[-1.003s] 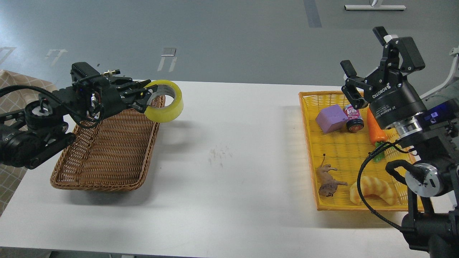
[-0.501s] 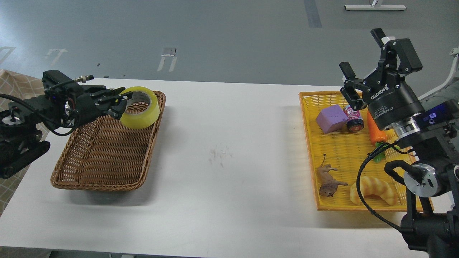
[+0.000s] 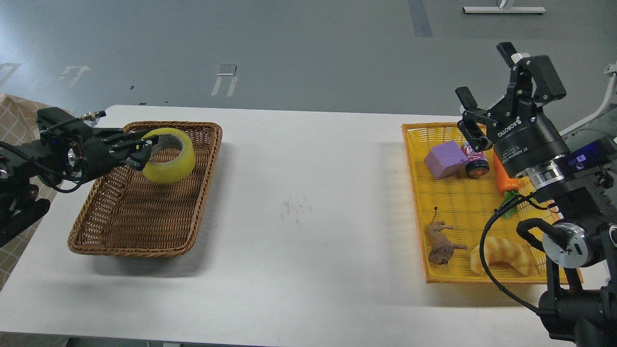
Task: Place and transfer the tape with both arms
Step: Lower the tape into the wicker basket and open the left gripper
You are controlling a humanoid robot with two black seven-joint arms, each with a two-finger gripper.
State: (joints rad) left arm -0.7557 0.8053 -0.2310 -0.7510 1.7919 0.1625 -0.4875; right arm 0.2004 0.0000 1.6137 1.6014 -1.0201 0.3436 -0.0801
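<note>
The yellow tape roll [image 3: 174, 161] hangs over the far part of the brown wicker basket [image 3: 140, 226] at the table's left. My left gripper [image 3: 142, 150] comes in from the left and is shut on the roll's near-left wall, one finger inside the core. Whether the roll touches the basket floor I cannot tell. My right gripper [image 3: 484, 86] is raised above the far end of the yellow tray [image 3: 419, 212] on the right, fingers spread wide, holding nothing.
The yellow tray holds a purple block [image 3: 445, 159], a small can [image 3: 476, 159], a toy carrot [image 3: 506, 179], a toy animal [image 3: 441, 243] and a croissant toy [image 3: 501, 254]. White table [image 3: 308, 207] lies between basket and tray. Checked cloth [image 3: 14, 120] at far left.
My left gripper has carried the tape leftward and down, from beyond the basket's far right corner to over the basket's far part. The right gripper has barely moved.
</note>
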